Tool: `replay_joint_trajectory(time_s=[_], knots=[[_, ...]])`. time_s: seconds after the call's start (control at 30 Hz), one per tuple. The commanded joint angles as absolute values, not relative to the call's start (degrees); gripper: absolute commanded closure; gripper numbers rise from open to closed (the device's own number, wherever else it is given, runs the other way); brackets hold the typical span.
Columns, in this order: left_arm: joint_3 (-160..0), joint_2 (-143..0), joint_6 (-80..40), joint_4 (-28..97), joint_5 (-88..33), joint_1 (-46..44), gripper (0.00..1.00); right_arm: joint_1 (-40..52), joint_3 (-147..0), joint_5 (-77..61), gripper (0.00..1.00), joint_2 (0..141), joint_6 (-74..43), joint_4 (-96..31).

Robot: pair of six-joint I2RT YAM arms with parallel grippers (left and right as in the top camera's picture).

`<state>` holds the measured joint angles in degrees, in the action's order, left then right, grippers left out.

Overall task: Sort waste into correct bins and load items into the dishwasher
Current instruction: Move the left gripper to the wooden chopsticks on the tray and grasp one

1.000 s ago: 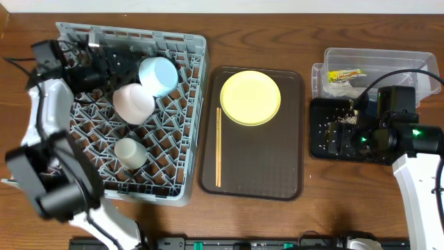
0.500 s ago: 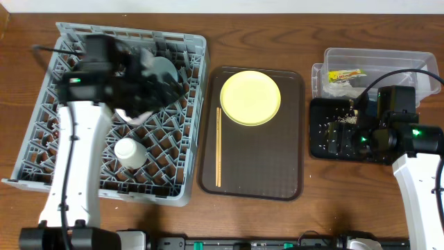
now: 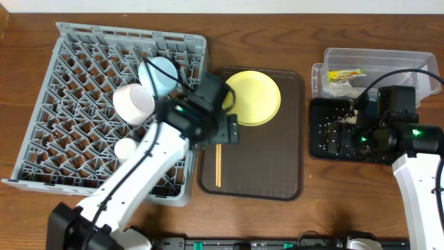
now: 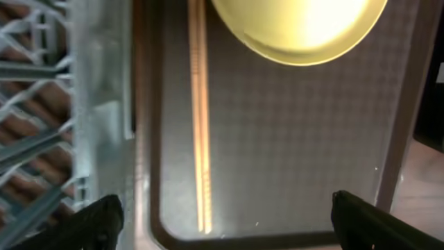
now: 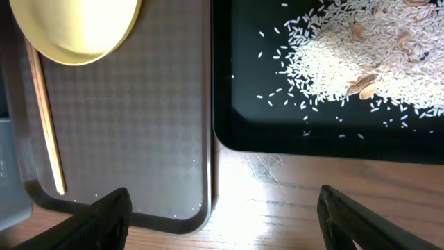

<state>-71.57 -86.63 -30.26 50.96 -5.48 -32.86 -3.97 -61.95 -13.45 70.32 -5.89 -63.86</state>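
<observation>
My left gripper (image 3: 225,129) (image 4: 225,222) hangs open and empty over the left edge of the brown tray, above the wooden chopsticks (image 3: 218,156) (image 4: 201,125). The yellow-green plate (image 3: 251,97) (image 4: 298,28) lies at the tray's far end. In the grey dishwasher rack (image 3: 83,31) sit a light blue bowl (image 3: 159,75), a pinkish-white bowl (image 3: 133,103) and a small white cup (image 3: 125,148). My right gripper (image 3: 364,139) (image 5: 225,208) is open over the black tray (image 3: 320,149) (image 5: 250,132), which holds food scraps (image 5: 361,48). The clear tub (image 3: 416,59) holds the wrapper (image 3: 345,75) and tissue (image 3: 340,88).
The brown serving tray (image 3: 277,167) (image 5: 139,125) lies between rack and bins. In the left wrist view the rack's wall (image 4: 97,104) stands close on the left. A strip of bare wood (image 5: 277,201) separates the brown tray from the black one.
My left arm has swung from the rack's far left corner across to the brown tray's left edge, its jaws opening wider. The right arm has not moved.
</observation>
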Motion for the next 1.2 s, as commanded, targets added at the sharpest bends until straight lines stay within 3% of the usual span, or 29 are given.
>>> replay_joint_trajectory(time_s=[0.0, 0.37, 1.17], knots=[[-67.8, -88.5, -33.8, 46.8, -1.9, -36.4, 0.04, -4.3, -62.8, -13.5, 0.16, 69.9, -6.3, -63.9], [-64.8, -99.3, -33.8, 36.9, -1.9, -42.8, 0.04, -4.3, -62.8, -13.5, 0.16, 69.9, -6.3, -63.9], [-64.8, -108.1, -33.8, 35.6, -2.1, -43.1, 0.05, -4.3, -62.8, -13.5, 0.16, 69.9, -6.1, -63.9]])
